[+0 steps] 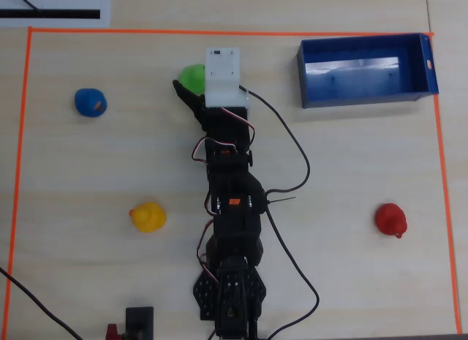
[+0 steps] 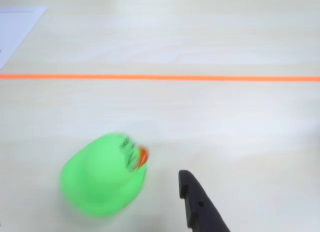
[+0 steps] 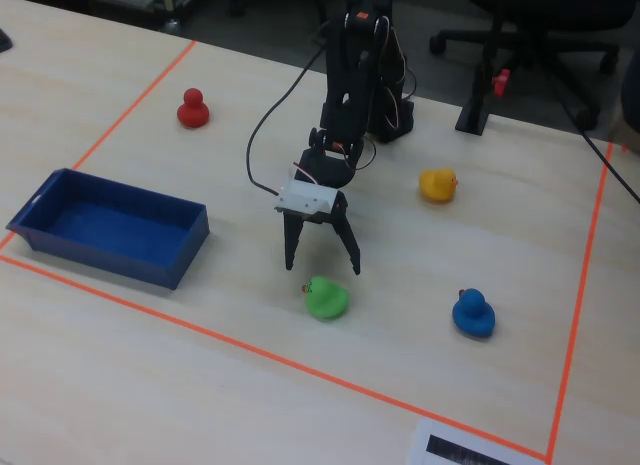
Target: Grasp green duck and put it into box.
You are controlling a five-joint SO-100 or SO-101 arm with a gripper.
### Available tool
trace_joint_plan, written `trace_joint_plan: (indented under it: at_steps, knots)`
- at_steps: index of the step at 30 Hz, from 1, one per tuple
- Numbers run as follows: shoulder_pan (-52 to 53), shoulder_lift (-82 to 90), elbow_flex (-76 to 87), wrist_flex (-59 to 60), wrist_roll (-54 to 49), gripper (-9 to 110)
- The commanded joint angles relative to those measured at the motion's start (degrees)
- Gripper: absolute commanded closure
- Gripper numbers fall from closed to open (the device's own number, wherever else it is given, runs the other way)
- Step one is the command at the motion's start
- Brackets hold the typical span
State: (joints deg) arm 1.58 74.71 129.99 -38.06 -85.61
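Approach stage of the pick-and-place. In the fixed view the arm [image 3: 352,95] reaches out over the desk [image 3: 200,385] with its jaws [image 3: 320,261] spread wide, both fingers pointing forward and slightly down and standing just short of the duck [image 3: 326,297], which sits upright on the desk inside the orange tape [image 3: 240,345]. The jaws hold nothing. In the overhead view the duck [image 1: 192,77] is partly hidden under the white wrist housing [image 1: 225,78], with one dark finger beside it. In the wrist view the duck [image 2: 104,173] lies low and left, its orange beak toward the right, and a single black finger [image 2: 200,204] shows to its right; the other finger is out of this view, and the blur makes it hard to say whether the finger stands clear of the desk.

The box [image 3: 108,229] stands empty, well apart from the duck, to the left in the fixed view and at upper right in the overhead view [image 1: 365,99]. A blue duck [image 3: 472,313], a yellow duck [image 3: 438,184] and a red duck [image 3: 193,107] lie scattered elsewhere, none near the jaws.

Progress, as judged: nothing is yet grasped or delivered. Left to do: bring the jaws around the duck, close, lift, carry across to the box, and release.
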Motion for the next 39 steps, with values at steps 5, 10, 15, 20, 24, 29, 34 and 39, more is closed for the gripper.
trace_joint_plan:
  at_steps: [5,10,15,20,24,29,34,39]
  knots:
    - [1.76,-5.54,-8.09,-2.29,-0.44,52]
    - [1.76,-9.14,-11.43,-2.37,-0.53,53]
    - [1.14,-12.04,-13.01,-4.66,-0.7,54]
    - [0.35,-13.8,-13.62,-5.36,-1.76,59]
    - [-0.53,-14.06,-13.27,-4.13,-3.6,78]
    - [-0.7,-14.06,-13.01,-3.78,-3.08,101]
    - [0.0,-13.89,-13.36,-3.43,-2.81,101]
    - [0.88,-11.25,-13.71,0.53,-2.46,101]
